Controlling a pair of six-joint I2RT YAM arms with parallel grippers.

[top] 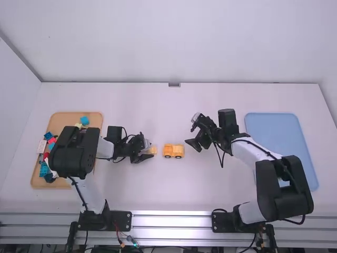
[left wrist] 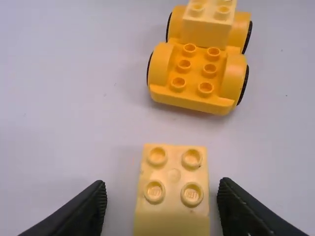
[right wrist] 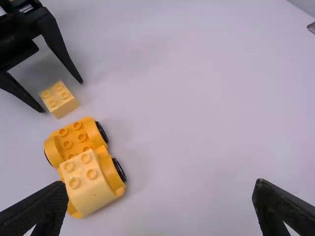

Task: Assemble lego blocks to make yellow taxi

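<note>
Taxi part-built: 1 blk on chassis, 1 loose blk waiting at the L tool

Progress: approx. midway, by my read. The yellow chassis (left wrist: 197, 73) stands on its wheels on the worktop (top: 158, 184), near the centre of the high view, w/ a pale yellow blk (right wrist: 87, 182) mounted on its right-hand end there. The other end has bare studs, so there's room for more.

Next piece: a loose yellow blk (left wrist: 173, 172), studs up, just left of the chassis in the high view, apart from it. Not attached yet.

L tool (left wrist: 162, 183): wide, fingers on either side of the loose blk w/ a gap showing each side in its own wrist view, so no grip on it. R tool (right wrist: 160, 209): also wide, nothing between its fingers, right of the chassis in the high view.

Left to do, prob.: close on the loose blk, lift it, line it up w/ the taxi & press it down. Whether it goes on the bare studs or on top of the mounted blk, can't tell. Risk: an off-centre squeeze could twist the blk, & pressing may roll the chassis on its wheels; R tool could steady it.

Spares: an orange tray (top: 60, 183) at the far left of the high view, w/ mixed-colour blks (top: 43, 168), partly behind the L arm. Blue tray (top: 268, 126) at the right side. Can't tell if any spare is needed.
</note>
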